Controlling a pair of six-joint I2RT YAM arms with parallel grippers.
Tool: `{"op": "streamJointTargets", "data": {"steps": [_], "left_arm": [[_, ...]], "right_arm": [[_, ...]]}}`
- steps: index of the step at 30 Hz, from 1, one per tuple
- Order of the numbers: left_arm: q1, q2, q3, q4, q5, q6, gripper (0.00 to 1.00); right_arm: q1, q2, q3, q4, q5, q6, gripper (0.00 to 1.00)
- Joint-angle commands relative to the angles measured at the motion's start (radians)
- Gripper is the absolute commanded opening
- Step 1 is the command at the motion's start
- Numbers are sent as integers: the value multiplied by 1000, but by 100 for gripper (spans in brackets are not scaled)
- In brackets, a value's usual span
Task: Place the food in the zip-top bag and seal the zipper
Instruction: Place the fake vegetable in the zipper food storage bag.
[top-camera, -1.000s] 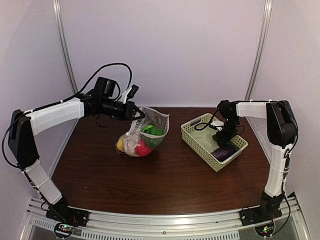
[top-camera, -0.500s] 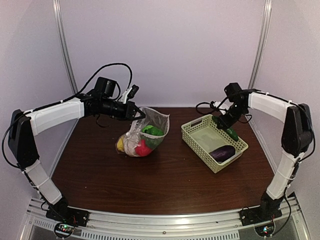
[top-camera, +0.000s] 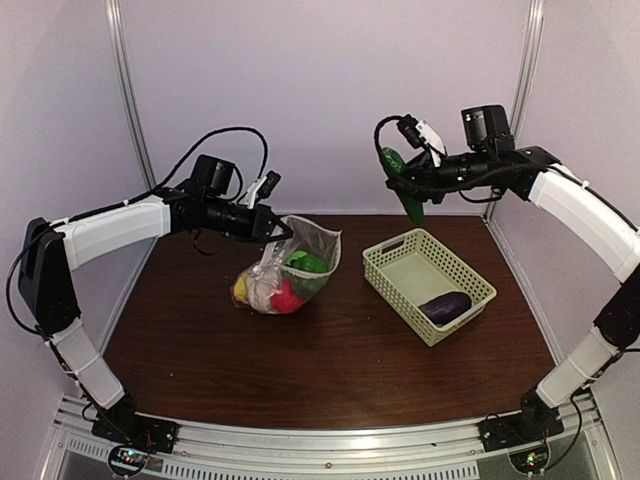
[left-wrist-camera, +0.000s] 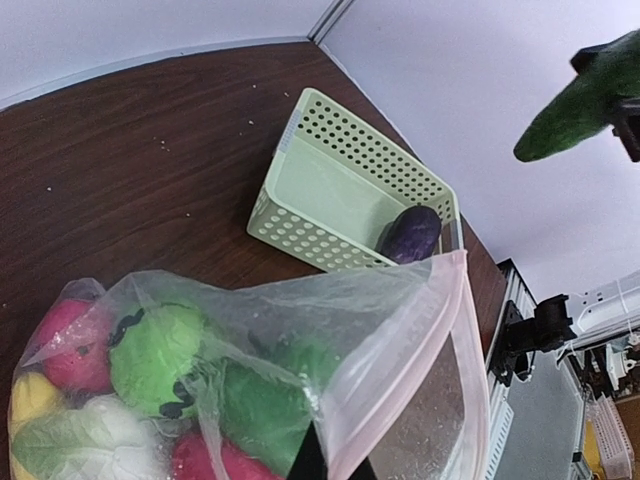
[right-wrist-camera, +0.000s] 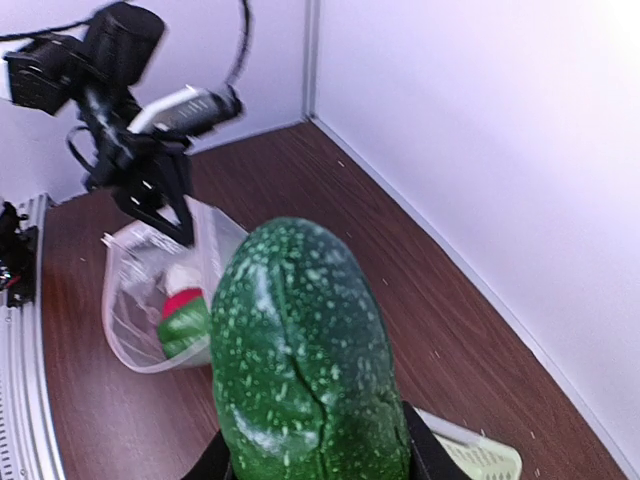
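The right gripper (top-camera: 412, 180) pinches the cucumber (top-camera: 413, 208) high at one o'clock, above the basket (top-camera: 395, 262). The left gripper (top-camera: 272, 228) pinches the zip-top bag (top-camera: 300, 262) by its rim at ten o'clock, mouth open. The cucumber could snag the limp rim (only one side is held) and fall. The table (top-camera: 330, 360) is dark wood-grain and the walls (top-camera: 330, 90) are pale. The eggplant (top-camera: 446, 304) lies in the basket.

No writing, label, brand or number can be read in any view. The zip-top bag (top-camera: 292, 262) shows only faint marks, too blurred to read, and the basket (top-camera: 395, 295) on the right carries plain lattice.
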Motion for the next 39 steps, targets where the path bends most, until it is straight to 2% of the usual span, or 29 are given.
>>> {"op": "streamJointTargets", "data": {"steps": [1, 5, 9, 15, 19, 23, 30, 33, 36, 39], "left_arm": [[-5, 27, 32, 10, 44, 35, 0], [-5, 28, 36, 10, 57, 42, 0], [-5, 26, 42, 4, 73, 48, 0], [-1, 15, 54, -1, 122, 68, 0], [6, 0, 59, -1, 153, 73, 0], [28, -16, 58, 12, 200, 62, 0], [62, -54, 55, 29, 253, 57, 0], [77, -61, 52, 36, 261, 50, 0], [90, -62, 51, 39, 265, 45, 0], [97, -62, 46, 48, 266, 36, 0]], "right_arm": [[114, 80, 119, 52, -192, 65, 32], [204, 165, 220, 89, -281, 113, 32], [271, 254, 305, 114, -304, 113, 33], [320, 373, 411, 108, -331, 43, 34], [333, 441, 455, 142, -391, 55, 35], [362, 514, 546, 81, -437, 3, 37], [411, 603, 669, -80, -403, -176, 41], [416, 618, 674, -124, -392, -228, 46], [420, 625, 666, -160, -364, -280, 58], [421, 618, 656, -169, -352, -288, 64]]}}
